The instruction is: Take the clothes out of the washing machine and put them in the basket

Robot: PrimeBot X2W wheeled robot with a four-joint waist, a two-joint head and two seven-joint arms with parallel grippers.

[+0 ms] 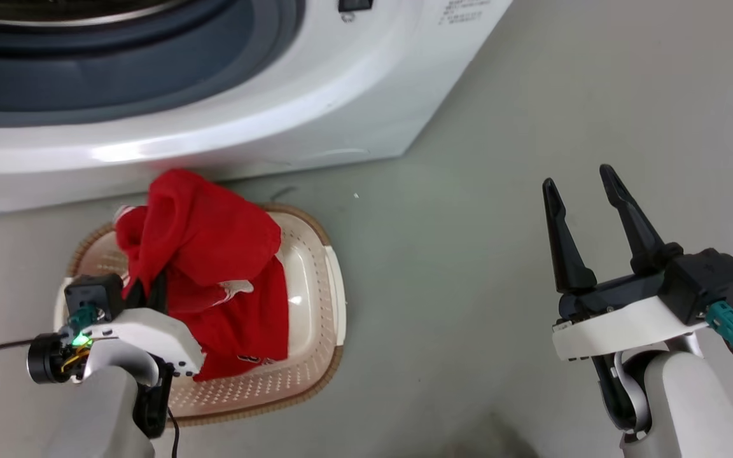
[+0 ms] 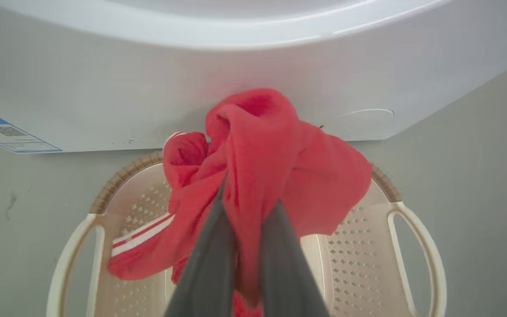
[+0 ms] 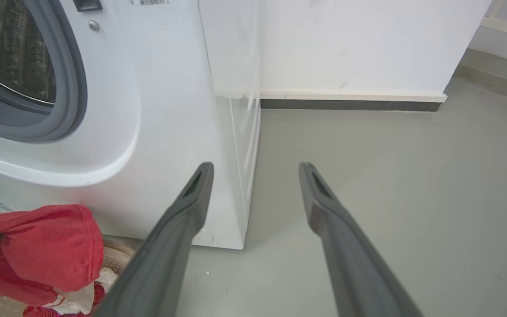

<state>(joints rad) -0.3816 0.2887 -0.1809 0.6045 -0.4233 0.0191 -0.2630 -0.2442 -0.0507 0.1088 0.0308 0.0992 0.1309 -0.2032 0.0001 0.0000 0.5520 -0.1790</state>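
Left gripper (image 2: 250, 198): your two left fingers are pinching a thick fold of the red clothes. The cloth is squeezed between them and puffs up past the tips.

Clothes (image 1: 214, 254): one lump sits above your left fingertips. The rest droops down below the fingers into the basket. A white striped edge hangs just to the left of the fingers.

How they feel: soft, floppy and light, I think. They will not break. They bend and sag any way they like, so a loose end may flop where you do not want it.

Where to hold: grab a fat fold in the middle of the bunch, like now. A thin edge or the striped trim could slip out.

Basket (image 1: 335, 280): right under your left fingers, on the floor (image 1: 468, 286).

Washing machine (image 1: 277, 114): its white front is just past your left fingertips, behind the basket. You see only a bit of the drum (image 3: 11, 53), so you cannot tell if more clothes are inside.

Right gripper (image 1: 578, 178): these fingers are spread wide with nothing between them. They are well apart from the basket, over bare floor.

Watch out: when you let go, part of the cloth may hang over the rim.
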